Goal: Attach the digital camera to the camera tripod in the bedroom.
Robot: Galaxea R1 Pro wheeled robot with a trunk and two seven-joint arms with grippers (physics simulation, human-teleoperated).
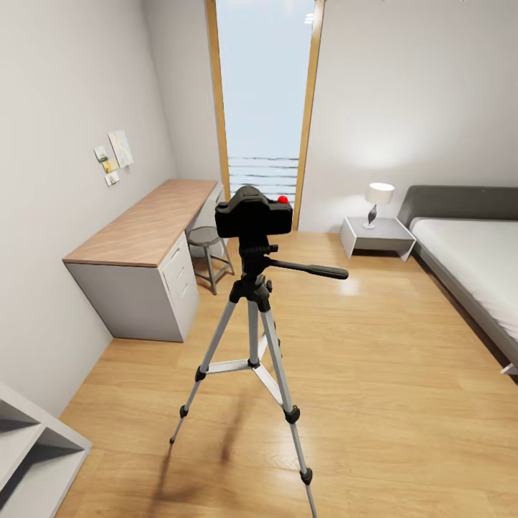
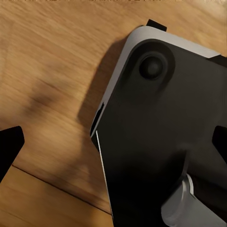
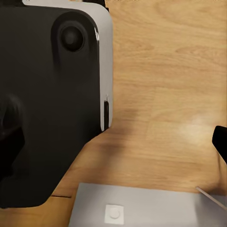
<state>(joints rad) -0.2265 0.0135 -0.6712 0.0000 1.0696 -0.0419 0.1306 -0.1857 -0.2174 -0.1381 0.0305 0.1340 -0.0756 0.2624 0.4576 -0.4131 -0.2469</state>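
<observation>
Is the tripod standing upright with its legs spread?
Yes. The camera tripod stands upright on the floor, legs spread, with the digital camera on its head.

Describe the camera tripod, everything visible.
The camera tripod stands upright on the light wood floor, mid-room, in front of the tall window. Three silver, metal-looking legs splay out, with black joints and black feet, tied by a silver centre brace. Its black head carries a long black pan handle pointing toward the bed side. The digital camera, black with a red button, sits on the head. Nothing else touches it.
</observation>
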